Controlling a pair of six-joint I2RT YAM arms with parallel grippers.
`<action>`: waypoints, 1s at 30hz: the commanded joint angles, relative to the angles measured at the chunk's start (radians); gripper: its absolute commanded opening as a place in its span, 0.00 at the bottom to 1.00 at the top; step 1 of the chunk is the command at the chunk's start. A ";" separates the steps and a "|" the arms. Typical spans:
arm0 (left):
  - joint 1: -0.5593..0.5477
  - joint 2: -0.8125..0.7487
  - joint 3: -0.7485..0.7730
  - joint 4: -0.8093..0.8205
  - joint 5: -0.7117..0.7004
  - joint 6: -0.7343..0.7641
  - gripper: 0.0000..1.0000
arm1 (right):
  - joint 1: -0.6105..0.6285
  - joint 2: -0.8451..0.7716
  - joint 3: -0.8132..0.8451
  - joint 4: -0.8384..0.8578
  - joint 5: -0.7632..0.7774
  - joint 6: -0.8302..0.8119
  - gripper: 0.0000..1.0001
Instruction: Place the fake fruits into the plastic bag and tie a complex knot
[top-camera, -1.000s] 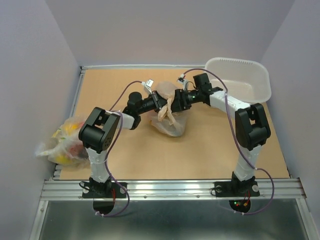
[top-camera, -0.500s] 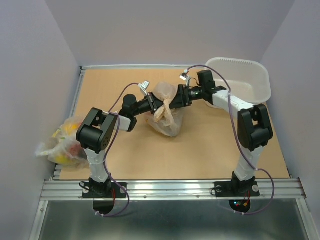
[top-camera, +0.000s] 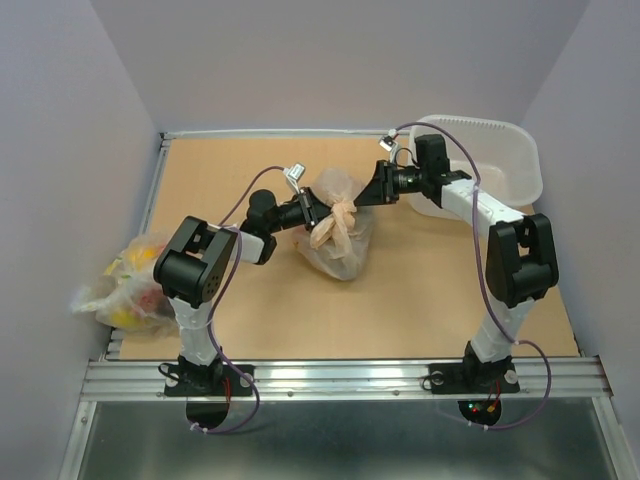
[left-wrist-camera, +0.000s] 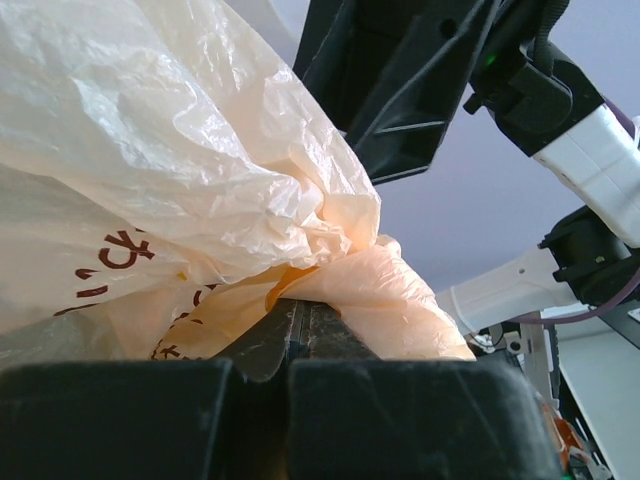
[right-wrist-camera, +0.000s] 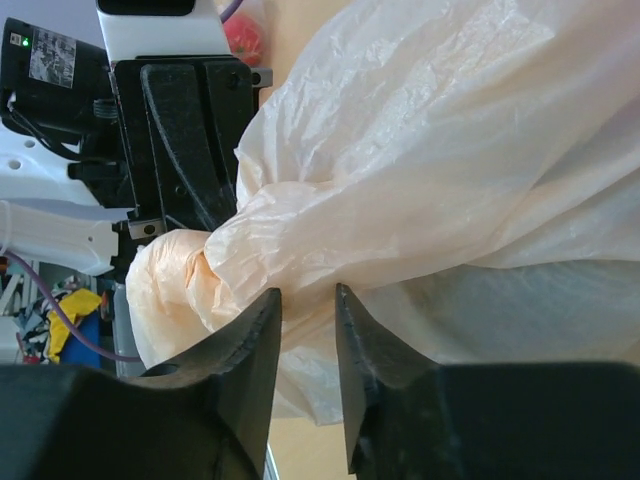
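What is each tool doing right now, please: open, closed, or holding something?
Left tool: closed on the plastic bag.
Right tool: open, nothing clamped; the bag sits just ahead of it.

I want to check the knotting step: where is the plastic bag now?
In the top view the plastic bag lies mid-table, its bunched top pinched by the left gripper, with the right gripper close on its other side.

Tan table (top-camera: 400, 300) with the plastic bag (top-camera: 338, 252) mid-board, white tub (top-camera: 525, 172) far right, second bag (top-camera: 125, 287) left edge
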 joint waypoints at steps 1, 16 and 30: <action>-0.016 -0.041 0.023 0.206 0.029 0.018 0.00 | 0.031 -0.017 0.012 0.022 -0.036 0.001 0.32; -0.038 0.002 0.040 0.163 0.043 0.065 0.00 | 0.111 0.076 0.149 0.186 0.097 0.157 0.58; -0.021 -0.011 0.037 0.173 0.038 0.039 0.00 | -0.040 -0.174 -0.138 0.135 0.016 0.062 0.57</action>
